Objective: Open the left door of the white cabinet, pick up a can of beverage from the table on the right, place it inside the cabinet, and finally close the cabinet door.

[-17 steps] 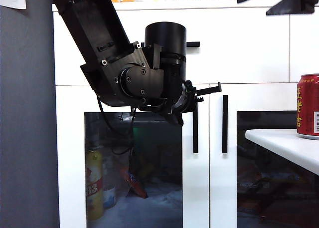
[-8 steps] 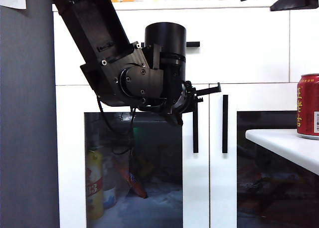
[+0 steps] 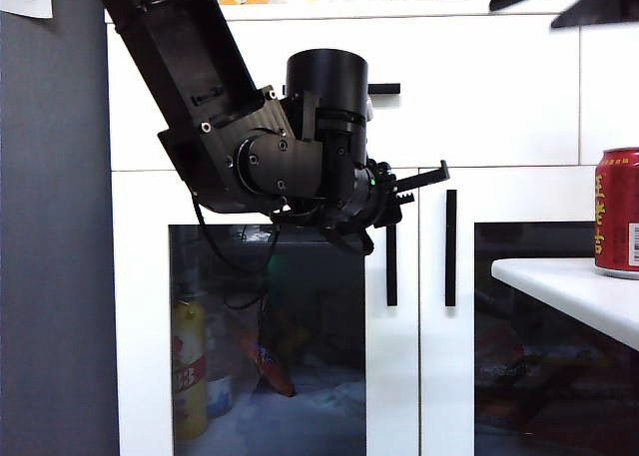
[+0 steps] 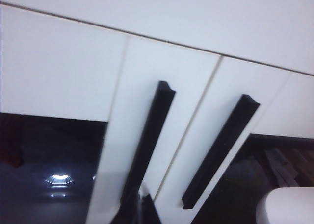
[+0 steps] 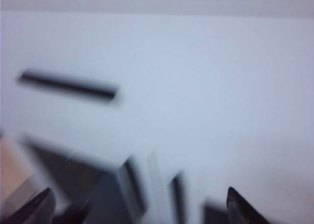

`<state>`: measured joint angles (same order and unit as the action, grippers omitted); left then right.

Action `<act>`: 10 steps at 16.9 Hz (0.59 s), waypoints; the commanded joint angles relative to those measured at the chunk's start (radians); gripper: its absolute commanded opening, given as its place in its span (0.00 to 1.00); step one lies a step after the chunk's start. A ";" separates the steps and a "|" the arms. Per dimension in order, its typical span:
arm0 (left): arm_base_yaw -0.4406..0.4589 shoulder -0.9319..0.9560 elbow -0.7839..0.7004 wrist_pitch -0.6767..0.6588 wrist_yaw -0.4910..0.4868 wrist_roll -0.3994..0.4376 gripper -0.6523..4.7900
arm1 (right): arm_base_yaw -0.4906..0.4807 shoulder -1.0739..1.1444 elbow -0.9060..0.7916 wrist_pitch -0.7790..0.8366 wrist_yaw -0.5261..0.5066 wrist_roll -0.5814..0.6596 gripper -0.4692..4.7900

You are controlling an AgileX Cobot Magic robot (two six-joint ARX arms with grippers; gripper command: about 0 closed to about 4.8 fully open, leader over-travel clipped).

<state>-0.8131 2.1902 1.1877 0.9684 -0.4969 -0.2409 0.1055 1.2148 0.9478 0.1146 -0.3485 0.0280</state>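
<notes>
Two grippers: left gripper [image 3: 414, 187] shut beside glossy left door [image 3: 268, 316], right gripper [image 5: 142, 207] wide.

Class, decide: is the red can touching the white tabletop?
Touching. In the exterior view the can of beverage stands upright with its base resting on the table, with no gap beneath it.

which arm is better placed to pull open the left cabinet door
Left. The left gripper, shut, sits right by the left door's handle, which shows in its wrist view. The right gripper, open, hangs high near the drawer, far from it.
</notes>
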 commanded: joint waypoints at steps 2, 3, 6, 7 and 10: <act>0.010 -0.003 0.014 0.000 0.015 0.006 0.69 | 0.003 -0.005 0.002 -0.294 -0.055 -0.063 0.99; 0.013 0.000 0.034 -0.034 0.016 0.006 0.81 | 0.003 -0.006 0.002 -0.344 -0.061 -0.083 0.99; 0.014 0.073 0.191 -0.156 0.052 0.072 0.81 | 0.003 -0.008 0.002 -0.384 -0.160 -0.104 0.99; 0.013 0.121 0.259 -0.170 0.052 0.111 0.81 | 0.006 -0.014 0.002 -0.375 -0.168 -0.105 0.99; 0.015 0.211 0.354 -0.166 0.050 0.121 0.80 | 0.007 -0.015 0.002 -0.372 -0.171 -0.108 0.99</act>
<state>-0.7986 2.3939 1.5246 0.7921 -0.4469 -0.1261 0.1123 1.2053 0.9462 -0.2703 -0.5117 -0.0738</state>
